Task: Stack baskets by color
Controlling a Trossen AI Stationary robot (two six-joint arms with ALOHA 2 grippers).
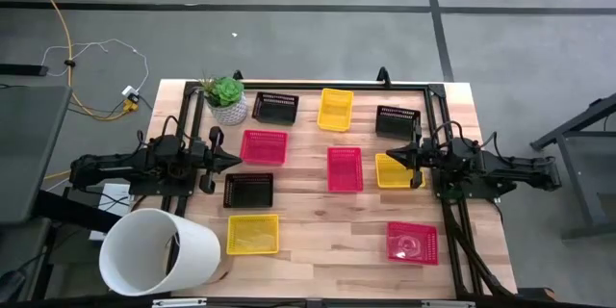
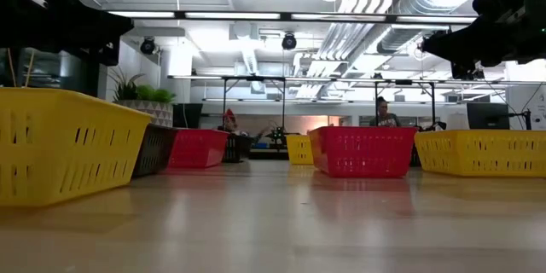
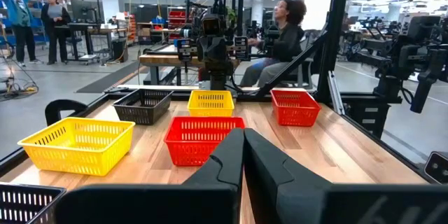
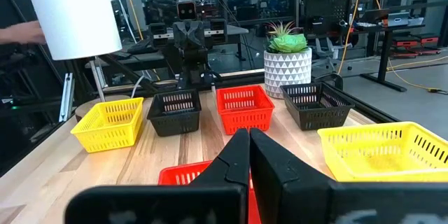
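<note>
Nine mesh baskets rest flat on the wooden table, apart from one another. The far row is a black basket (image 1: 275,107), a yellow basket (image 1: 335,109) and a second black basket (image 1: 397,120). The middle row is a red basket (image 1: 264,146), a second red basket (image 1: 345,168) and a yellow basket (image 1: 397,170). Nearer lie a black basket (image 1: 248,190), a yellow basket (image 1: 253,234) and a red basket (image 1: 412,243). My left gripper (image 1: 234,161) (image 3: 243,140) hovers shut at the left. My right gripper (image 1: 396,157) (image 4: 249,140) hovers shut over the middle yellow basket's edge.
A potted green plant (image 1: 225,98) stands at the far left corner. A large white cylinder (image 1: 159,251) stands at the near left corner. Black frame rails (image 1: 445,135) run along the table's sides and far edge. People sit and stand in the room beyond the table.
</note>
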